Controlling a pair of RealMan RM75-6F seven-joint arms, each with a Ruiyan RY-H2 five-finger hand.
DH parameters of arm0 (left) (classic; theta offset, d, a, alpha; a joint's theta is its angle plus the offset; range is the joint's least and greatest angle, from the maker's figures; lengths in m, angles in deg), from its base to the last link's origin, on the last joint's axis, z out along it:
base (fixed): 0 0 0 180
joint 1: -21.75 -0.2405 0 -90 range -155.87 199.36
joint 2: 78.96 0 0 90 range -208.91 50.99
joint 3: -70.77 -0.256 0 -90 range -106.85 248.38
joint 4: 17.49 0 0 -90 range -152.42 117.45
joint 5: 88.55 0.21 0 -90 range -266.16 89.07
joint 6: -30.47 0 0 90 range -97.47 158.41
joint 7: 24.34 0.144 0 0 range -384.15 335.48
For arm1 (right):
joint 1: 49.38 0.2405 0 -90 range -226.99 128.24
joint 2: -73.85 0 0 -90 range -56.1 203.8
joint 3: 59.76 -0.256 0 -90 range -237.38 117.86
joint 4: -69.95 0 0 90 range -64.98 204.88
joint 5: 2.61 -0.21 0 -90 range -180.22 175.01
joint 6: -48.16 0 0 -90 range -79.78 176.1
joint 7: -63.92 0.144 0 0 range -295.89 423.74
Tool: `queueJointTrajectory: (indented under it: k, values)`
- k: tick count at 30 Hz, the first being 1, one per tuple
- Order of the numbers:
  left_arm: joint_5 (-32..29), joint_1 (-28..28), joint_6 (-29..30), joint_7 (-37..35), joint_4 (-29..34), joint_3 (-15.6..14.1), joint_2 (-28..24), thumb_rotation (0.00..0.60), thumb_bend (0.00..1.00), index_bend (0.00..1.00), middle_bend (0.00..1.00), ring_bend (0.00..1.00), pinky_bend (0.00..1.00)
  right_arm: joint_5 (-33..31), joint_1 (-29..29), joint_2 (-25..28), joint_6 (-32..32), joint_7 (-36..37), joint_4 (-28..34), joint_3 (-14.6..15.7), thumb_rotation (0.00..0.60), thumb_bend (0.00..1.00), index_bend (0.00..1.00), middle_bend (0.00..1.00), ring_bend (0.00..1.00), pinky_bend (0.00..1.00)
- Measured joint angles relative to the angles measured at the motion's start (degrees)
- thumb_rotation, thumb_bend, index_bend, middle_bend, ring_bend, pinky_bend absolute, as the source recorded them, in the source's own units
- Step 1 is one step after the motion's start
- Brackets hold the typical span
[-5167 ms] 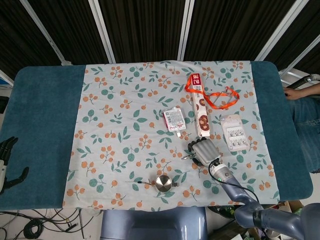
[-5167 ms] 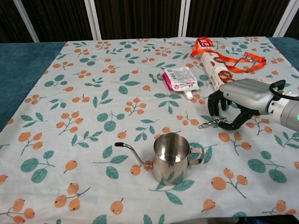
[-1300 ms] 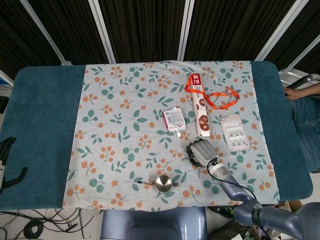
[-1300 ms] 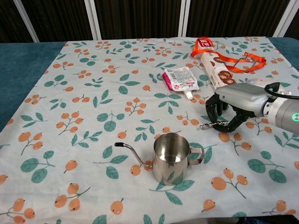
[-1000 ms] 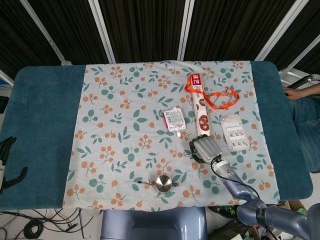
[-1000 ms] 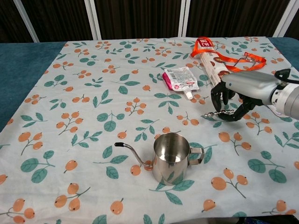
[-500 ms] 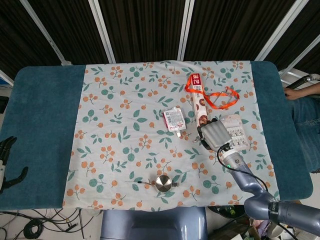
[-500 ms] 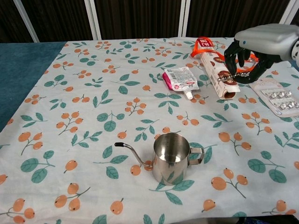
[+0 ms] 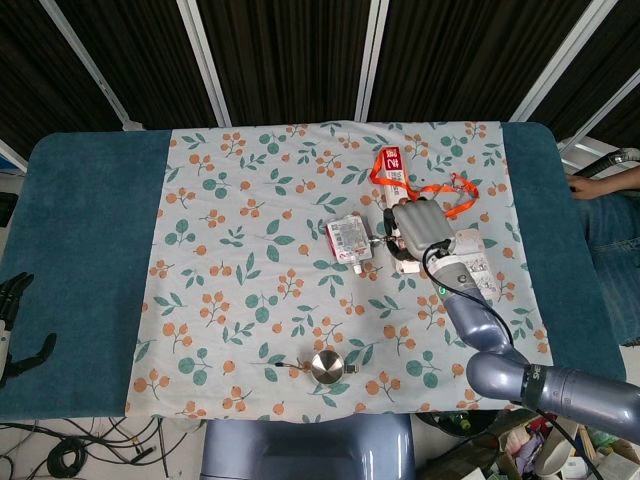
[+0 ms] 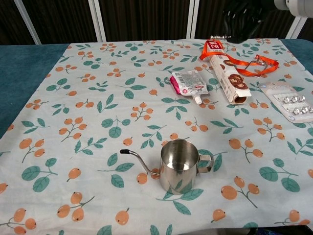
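My right hand [image 9: 416,229] is raised well above the floral cloth and pinches a thin twisted metal piece [image 9: 376,240] that sticks out to the left. In the chest view that hand [image 10: 249,18] shows at the top right edge, with the metal piece [image 10: 218,35] poking out over the top of the biscuit tube [image 10: 229,74]. A red and white pouch [image 9: 348,239] lies just left of the hand in the head view. My left hand [image 9: 14,322] rests off the cloth at the far left, fingers apart, holding nothing.
A small steel pitcher [image 10: 179,165] with a thin spout stands near the front edge of the cloth [image 10: 88,112]. An orange lanyard [image 10: 250,68] lies across the biscuit tube. A blister pack [image 10: 289,105] lies at the right. Blue table [image 9: 80,230] borders the cloth.
My right hand has lifted the metal piece off the cloth and carried it up and toward the far side, from beside the pitcher to above the biscuit tube. The left hand has not moved.
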Motion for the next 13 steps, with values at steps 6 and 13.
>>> queueJointTrajectory:
  k: [6,13]
  values:
    - [0.0,0.0,0.0,-0.1,0.0,0.0,0.0,0.6,0.35,0.0,0.03,0.01,0.0,-0.8,1.4,2.1,-1.4,3.5,3.6,-1.9,0.6,0.44,0.67,0.45,0.42,0.33]
    - [-0.1,0.0,0.0,0.1,0.1,0.0,0.0,0.6,0.35,0.0,0.03,0.01,0.0,0.9,2.9,3.8,-4.3,2.6,7.3,-0.9,0.6,0.44,0.67,0.45,0.42,0.33]
